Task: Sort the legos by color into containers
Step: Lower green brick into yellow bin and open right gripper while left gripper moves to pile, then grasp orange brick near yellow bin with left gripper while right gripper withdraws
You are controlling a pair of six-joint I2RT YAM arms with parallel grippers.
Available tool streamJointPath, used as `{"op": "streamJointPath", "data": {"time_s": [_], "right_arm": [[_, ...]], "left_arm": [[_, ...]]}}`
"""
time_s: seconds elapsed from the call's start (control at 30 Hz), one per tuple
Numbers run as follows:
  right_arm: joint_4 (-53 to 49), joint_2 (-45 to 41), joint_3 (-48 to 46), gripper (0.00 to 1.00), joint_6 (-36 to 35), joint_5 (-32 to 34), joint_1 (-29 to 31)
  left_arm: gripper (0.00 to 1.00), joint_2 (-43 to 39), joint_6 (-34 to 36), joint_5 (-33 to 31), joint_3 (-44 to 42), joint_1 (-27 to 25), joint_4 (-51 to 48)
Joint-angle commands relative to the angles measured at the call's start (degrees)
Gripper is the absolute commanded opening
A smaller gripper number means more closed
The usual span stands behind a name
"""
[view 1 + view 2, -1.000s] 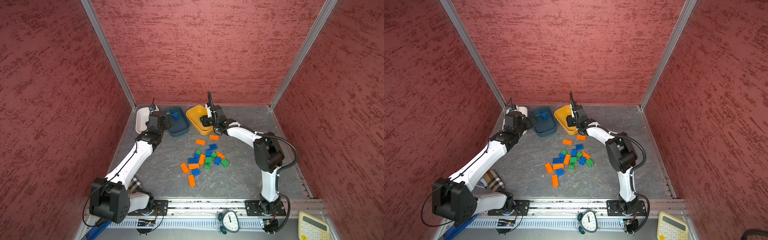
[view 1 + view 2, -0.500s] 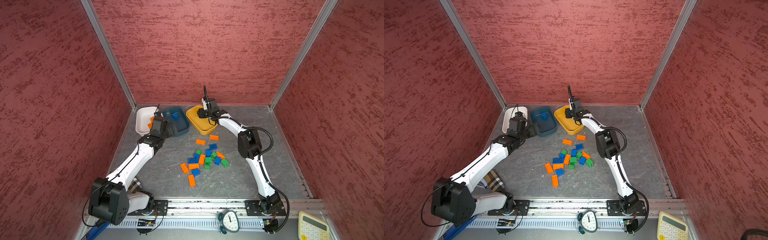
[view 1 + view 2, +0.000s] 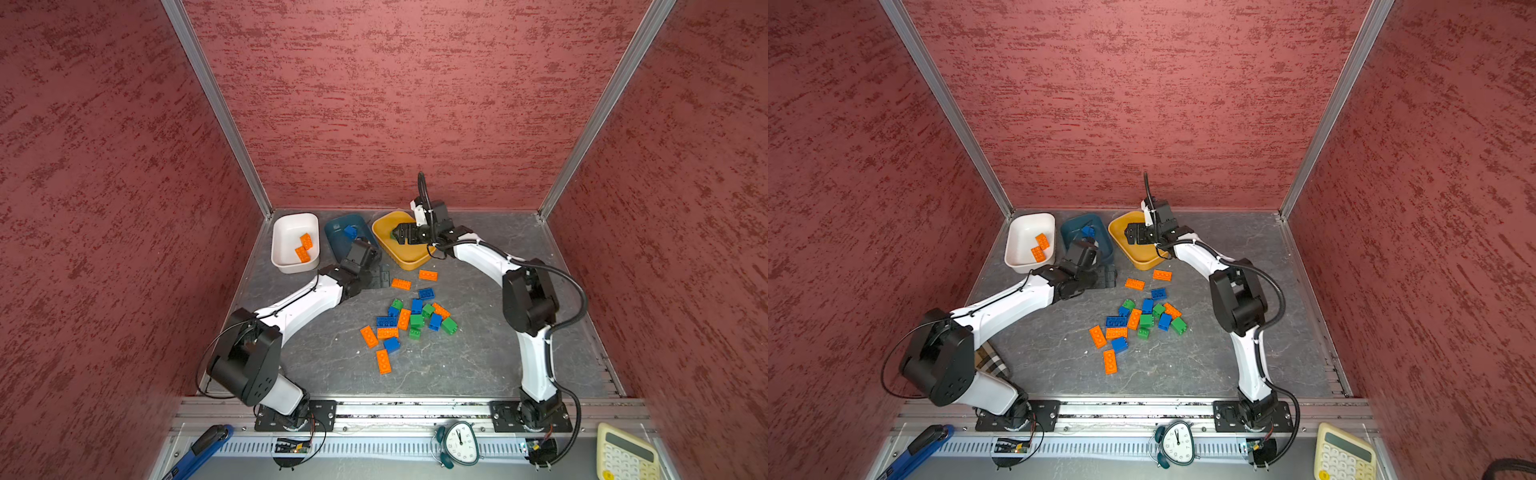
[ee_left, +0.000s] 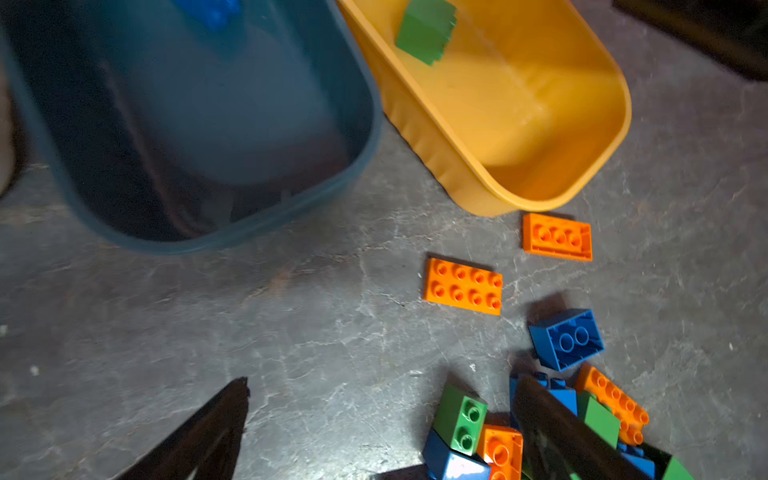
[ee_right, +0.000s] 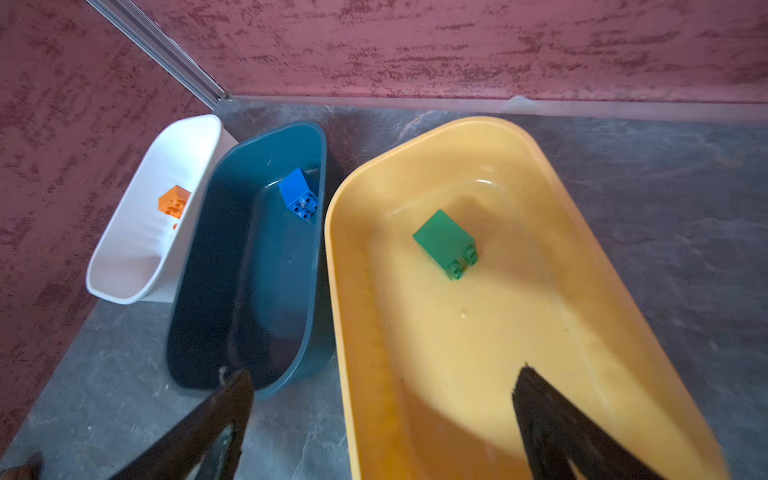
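The right claw (image 5: pixel 384 374) stands open and empty over the yellow tub (image 5: pixel 498 332), and the green brick (image 5: pixel 444 243) lies on the tub floor just ahead of it, touching neither finger; the left claw (image 4: pixel 381 379) is open and empty too, well above the bench (image 4: pixel 291 311) with the pile (image 4: pixel 461 415) below and beyond one finger. I think the danger is at the pile: the bricks touch each other there, so a closing claw may take two colours or push neighbours away. The green brick lies on its side, long axis roughly along the tub, studs turned toward the claw.
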Motion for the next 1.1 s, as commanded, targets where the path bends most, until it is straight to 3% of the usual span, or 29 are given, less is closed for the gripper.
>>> {"op": "streamJointPath", "data": {"time_s": [0.0,0.1,0.23,0.33,0.5,0.63,0.8,1.07], "right_arm": [[10.2,-7.9,-9.2,0.99,5.5,6.3,0.0],[11.9,-14.8,-19.5,0.99,13.9,17.2,-0.2],[18.3,-23.4,-33.4,0.99,20.8,22.2,-1.1],[21.1,-27.4,-39.7,0.99,21.3,23.8,-1.4],[13.7,-32.6,-43.5,0.99,20.2,32.5,-1.5],[13.5,-36.8,-46.4,0.99,17.7,32.4,-1.7],[14.2,-39.5,-48.1,0.99,17.0,33.9,-1.7],[15.3,-41.0,-48.9,0.99,16.8,34.5,-1.7]], "left_arm": [[0.99,3.3,2.5,2.3,2.9,-2.1,-1.9],[1.00,7.3,3.4,5.0,4.9,-3.1,-2.4],[0.98,13.1,5.7,7.4,9.1,-4.2,-4.6],[0.95,17.2,6.6,5.3,12.6,-5.0,-6.6],[0.92,22.9,5.9,-0.2,17.5,-6.4,-9.1],[0.90,27.4,5.8,-5.4,21.5,-7.5,-10.6],[0.89,32.0,5.6,-5.4,25.1,-7.5,-10.9],[0.72,35.1,4.3,-3.1,26.6,-7.7,-10.5]]}}
